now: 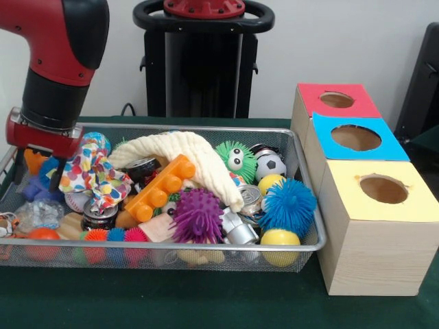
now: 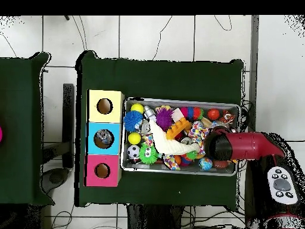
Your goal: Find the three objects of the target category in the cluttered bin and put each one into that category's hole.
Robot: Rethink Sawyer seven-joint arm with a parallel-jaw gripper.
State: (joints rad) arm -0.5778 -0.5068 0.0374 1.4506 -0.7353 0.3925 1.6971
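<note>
**Gripper lowered at the bin end farthest from the holes; target category not identifiable**

The gripper [image 1: 38, 168] is found lowered into the mesh bin [image 1: 206, 128] at its short end, with the end wall just beside the fingers. The two dark fingers [image 1: 58, 173] are seen spread apart. An orange object [image 1: 33, 162] lies between them; whether it is touched cannot be told. A spotted cloth [image 1: 92, 175] lies just beside the fingers on the side toward the boxes, and is judged likely to snag on any sideways move.

Which category is sought is not shown, so the three target objects cannot be singled out. Balls, spiky toys, tins and blocks are heaped throughout the bin, most of them away from the fingers toward the boxes.

The red hole [image 1: 337, 100], blue hole [image 1: 356, 138] and yellow hole [image 1: 384, 189] are set in a row of boxes beyond the opposite short wall, well apart from the fingers. The bin's long axis runs from the fingers straight toward that row, so any carry is judged to span the whole bin.

In the overhead view the fingers are hidden beneath the arm [image 2: 238, 145]. Open room is noted above the heap; little is noted between the fingers and the adjacent walls. A straight lift clear of the rim is judged necessary before any crossing.
</note>
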